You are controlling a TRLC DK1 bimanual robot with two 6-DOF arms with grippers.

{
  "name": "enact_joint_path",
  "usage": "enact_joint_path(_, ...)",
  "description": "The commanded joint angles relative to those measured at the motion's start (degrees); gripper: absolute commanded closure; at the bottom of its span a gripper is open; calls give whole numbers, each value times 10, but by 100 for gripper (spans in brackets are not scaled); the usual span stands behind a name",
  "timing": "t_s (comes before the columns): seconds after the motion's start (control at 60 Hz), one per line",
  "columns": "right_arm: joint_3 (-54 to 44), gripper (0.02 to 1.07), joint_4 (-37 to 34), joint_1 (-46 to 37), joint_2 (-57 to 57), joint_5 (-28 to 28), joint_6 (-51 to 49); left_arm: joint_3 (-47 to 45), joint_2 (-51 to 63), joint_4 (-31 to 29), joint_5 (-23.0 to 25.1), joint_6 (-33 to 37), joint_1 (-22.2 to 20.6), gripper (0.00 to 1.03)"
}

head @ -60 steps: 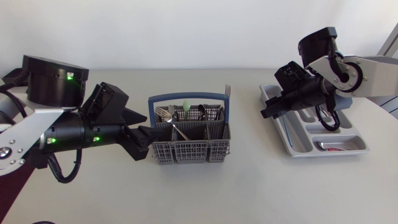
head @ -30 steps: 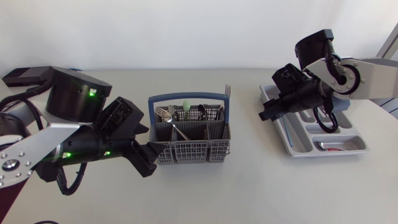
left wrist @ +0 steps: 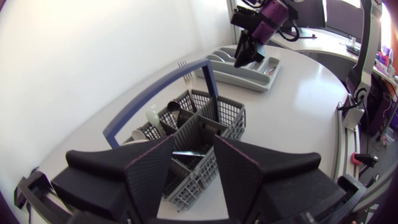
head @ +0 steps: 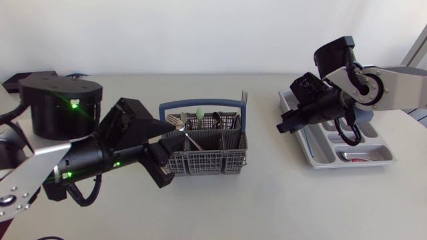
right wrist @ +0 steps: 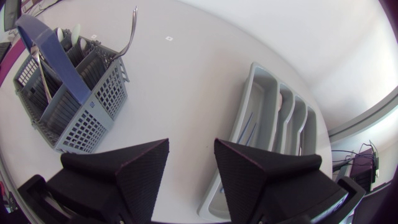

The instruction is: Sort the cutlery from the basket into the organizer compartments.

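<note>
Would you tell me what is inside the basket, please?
The basket holds forks, a pale green handle, a dark utensil and one tall fork. Its mesh walls hide their lower ends.

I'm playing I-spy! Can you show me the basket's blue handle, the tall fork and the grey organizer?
blue handle (head: 200,102): head view, top of its arch.
tall fork (head: 244,96): head view, its tines.
grey organizer (right wrist: 242,118): right wrist view, outer side wall.
</note>
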Motion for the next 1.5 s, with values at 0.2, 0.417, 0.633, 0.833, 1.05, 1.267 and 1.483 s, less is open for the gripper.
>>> enact_joint_path(0.2,-44,52,10,49,-55,-2,7,-19,16,46,-25,11,-17,71)
enact_joint_path(0.417,-63,52,5,96,-81,-2,16,-14,47,64,-33,-16,-10,66)
enact_joint_path(0.633,-70,52,1,116,-87,-2,17,2,71,45,-38,-88,-8,67)
enact_joint_path(0.833,-70,52,-2,123,-88,-1,19,26,95,23,-38,-148,-2,67)
enact_joint_path(1.05,-70,52,-3,126,-87,-1,20,-4,108,82,82,-367,86,67)
enact_joint_path(1.267,-73,52,0,135,-87,-1,21,-1,132,86,82,-414,90,66)
enact_joint_path(1.483,-73,52,2,143,-87,-1,21,-5,170,89,47,-439,75,51)
